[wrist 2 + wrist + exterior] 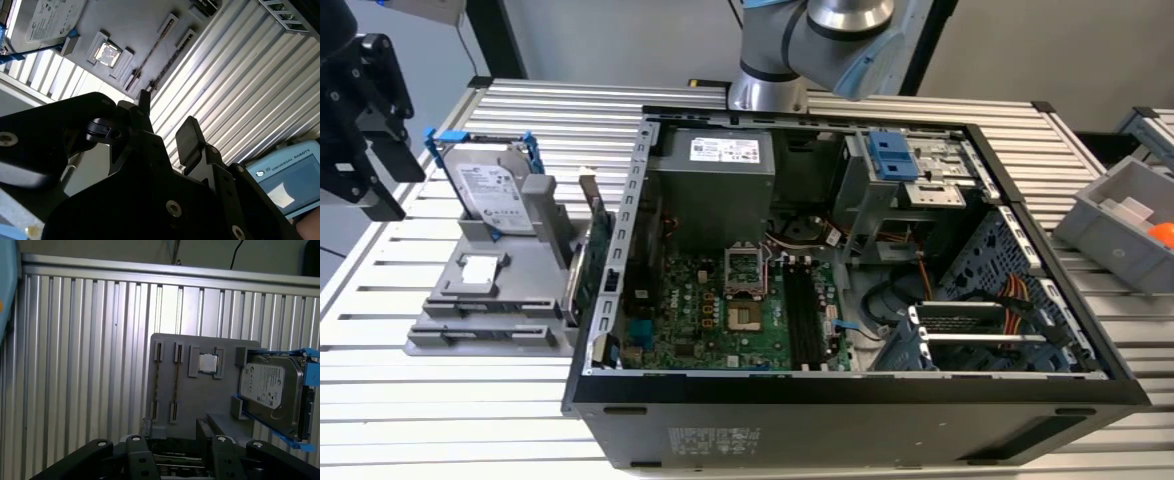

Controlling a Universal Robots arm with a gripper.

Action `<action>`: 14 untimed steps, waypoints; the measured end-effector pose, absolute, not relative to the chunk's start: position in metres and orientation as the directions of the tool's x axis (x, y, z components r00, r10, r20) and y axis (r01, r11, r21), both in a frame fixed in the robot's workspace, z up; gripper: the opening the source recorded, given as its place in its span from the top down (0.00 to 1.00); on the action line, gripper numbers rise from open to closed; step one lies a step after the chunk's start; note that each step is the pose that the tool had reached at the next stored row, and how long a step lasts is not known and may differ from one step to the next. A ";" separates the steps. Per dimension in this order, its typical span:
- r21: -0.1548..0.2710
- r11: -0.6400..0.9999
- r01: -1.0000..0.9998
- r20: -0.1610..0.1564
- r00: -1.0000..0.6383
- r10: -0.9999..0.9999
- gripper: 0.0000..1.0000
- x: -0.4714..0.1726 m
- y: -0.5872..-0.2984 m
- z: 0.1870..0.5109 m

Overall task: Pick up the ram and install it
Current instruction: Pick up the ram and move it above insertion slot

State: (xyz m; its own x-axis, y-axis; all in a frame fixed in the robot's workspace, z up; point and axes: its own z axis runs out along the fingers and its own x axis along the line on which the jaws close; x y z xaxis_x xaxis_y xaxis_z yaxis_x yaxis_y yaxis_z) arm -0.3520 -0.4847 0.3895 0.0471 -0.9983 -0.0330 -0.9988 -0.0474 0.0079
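Observation:
My black gripper (367, 150) hangs high at the exterior view's left, above and left of the grey holder (480, 300). In the second wrist view the gripper (167, 117) is open, with nothing between its fingers (187, 137). In the first wrist view the gripper (177, 455) is over the holder (200, 400). Two thin strips (157, 385) run edge-on between the holder's clips; I cannot tell whether either is the ram. The motherboard's long black slots (803, 315) lie inside the open computer case (854, 390).
On the holder are a silver hard drive in a blue frame (494, 195), a square chip (207, 362) and an upright green card (594, 260). A grey bin (1127, 225) stands at the exterior view's right. The table is ribbed metal (440, 400).

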 end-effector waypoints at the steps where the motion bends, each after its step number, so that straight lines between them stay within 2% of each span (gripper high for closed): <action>1: 0.008 -0.042 -0.999 -0.033 0.041 -0.999 0.00 -0.352 -0.485 0.389; 14: 0.008 -0.026 -1.000 -0.033 0.026 -0.999 0.00 -0.352 -0.485 0.385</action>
State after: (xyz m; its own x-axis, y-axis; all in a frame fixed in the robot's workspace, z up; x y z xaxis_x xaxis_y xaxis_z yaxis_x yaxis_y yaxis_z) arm -0.3525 -0.4845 0.3846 0.0260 -0.9991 -0.0329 -0.9996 -0.0262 0.0080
